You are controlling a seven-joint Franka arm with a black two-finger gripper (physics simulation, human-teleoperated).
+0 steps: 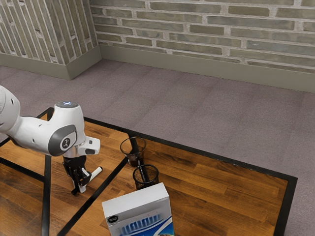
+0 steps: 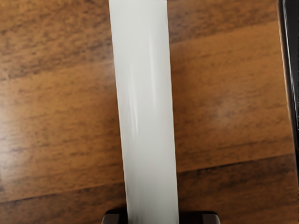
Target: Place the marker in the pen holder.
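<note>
The marker (image 1: 96,173) is at the gripper (image 1: 81,185), its white barrel slanting low over the table (image 1: 221,196). The gripper appears closed on the barrel, with its fingertips (image 2: 210,218) against both sides. Two dark open-topped holders, far (image 1: 135,158) and near (image 1: 146,183), stand to the exterior view's right; the box (image 1: 138,209) adjoins the near one. Caution: the slanted marker may catch a rim and tip that holder if not turned upright. Insufficient lift may cause collision; off-centre grip may cause slippage. The wrist view details the barrel contact; the exterior view supplies the holders and box.
</note>
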